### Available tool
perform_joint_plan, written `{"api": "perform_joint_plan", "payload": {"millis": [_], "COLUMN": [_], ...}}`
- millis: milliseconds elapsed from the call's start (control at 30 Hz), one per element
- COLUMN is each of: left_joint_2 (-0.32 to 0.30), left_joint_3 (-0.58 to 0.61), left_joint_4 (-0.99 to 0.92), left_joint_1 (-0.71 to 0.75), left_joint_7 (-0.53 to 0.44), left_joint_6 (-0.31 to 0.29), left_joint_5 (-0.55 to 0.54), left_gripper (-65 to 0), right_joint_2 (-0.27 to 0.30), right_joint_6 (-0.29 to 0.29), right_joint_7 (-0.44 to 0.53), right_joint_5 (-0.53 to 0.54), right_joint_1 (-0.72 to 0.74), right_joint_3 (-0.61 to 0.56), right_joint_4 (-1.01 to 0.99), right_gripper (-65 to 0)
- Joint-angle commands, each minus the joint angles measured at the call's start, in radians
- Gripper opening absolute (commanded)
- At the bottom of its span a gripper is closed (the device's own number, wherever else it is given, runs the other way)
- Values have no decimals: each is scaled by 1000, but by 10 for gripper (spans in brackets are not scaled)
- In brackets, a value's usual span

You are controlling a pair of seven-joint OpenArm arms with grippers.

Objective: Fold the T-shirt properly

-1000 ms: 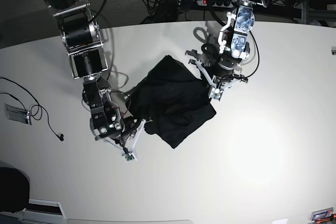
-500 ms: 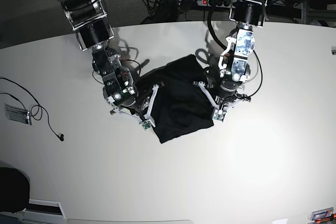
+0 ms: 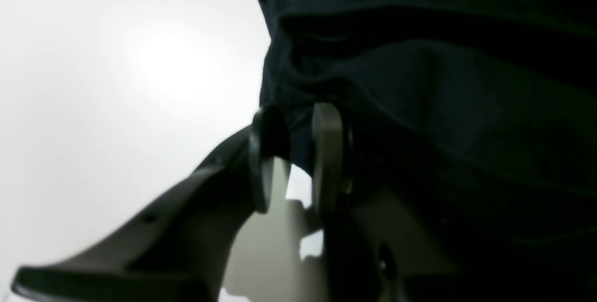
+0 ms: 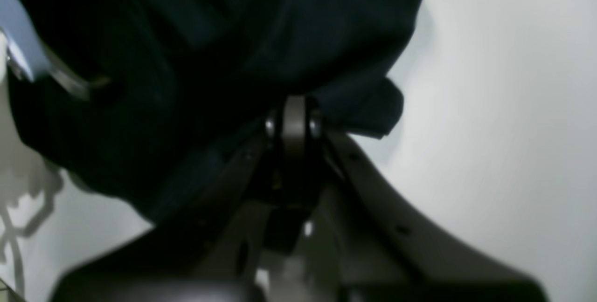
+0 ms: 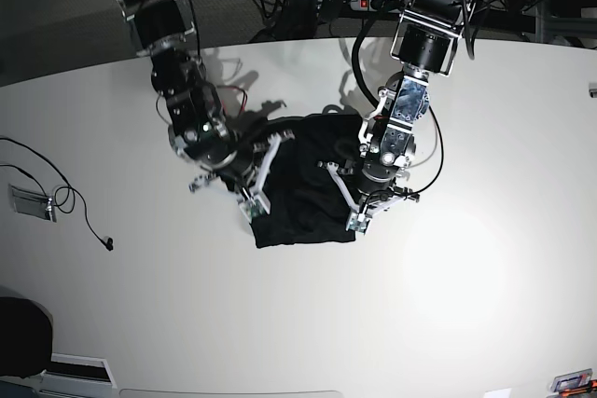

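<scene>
T-shirt (image 5: 308, 184) lies bunched on the white table (image 5: 466, 258) between both claws; left gripper (image 3: 294, 153) pinches its edge, right gripper (image 4: 294, 125) clamped tight on a fold

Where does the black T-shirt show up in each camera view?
Base: the plain black cloth T-shirt lies at table centre, between both arms.
Left wrist: upper right, its edge between the fingers.
Right wrist: upper left, above the shut fingers.
Shared landmark: the white tabletop.
</scene>
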Motion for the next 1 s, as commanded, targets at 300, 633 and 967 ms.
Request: {"api": "perform_joint_plan", "payload": {"millis": [300, 633, 967], "left_joint_2": [6, -34, -112], "left_joint_3": [50, -10, -149], "left_joint_4": [79, 474, 787], "left_joint_1": [-17, 135, 328], "left_joint_7": [3, 9, 11], "left_joint_6": [-6, -6, -13], "left_joint_5": [-12, -12, -31], "left_gripper": [-505, -500, -499], "right_joint_2": [4, 7, 45], "right_joint_6": [3, 6, 174], "right_joint_7": [-39, 152, 479], "right_joint_5": [2, 2, 5], "right_joint_1": [-24, -26, -52], "right_joint_3": [21, 249, 354], "right_joint_4": [95, 129, 193], "right_gripper": [-650, -650, -650]}}
